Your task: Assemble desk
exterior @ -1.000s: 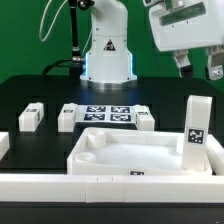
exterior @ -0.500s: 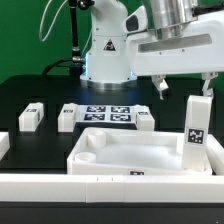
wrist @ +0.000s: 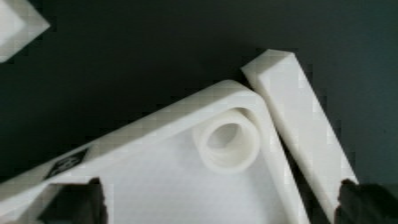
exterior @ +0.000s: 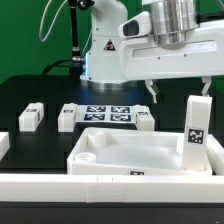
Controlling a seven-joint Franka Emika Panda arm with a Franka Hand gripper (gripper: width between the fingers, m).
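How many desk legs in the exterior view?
4. Three lie behind the tabletop: left leg at far left, second leg and third leg flanking the marker board. Upright leg stands at the exterior view's right. Others may be hidden.

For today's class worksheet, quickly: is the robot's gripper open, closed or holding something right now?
Gripper: open, holding nothing; it hovers above a corner of the tabletop, beside the upright leg.

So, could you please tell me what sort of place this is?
Most likely a robotics lab bench: a robot arm mounted on a black table, a marker board lying on it, and tagged white legs laid out.
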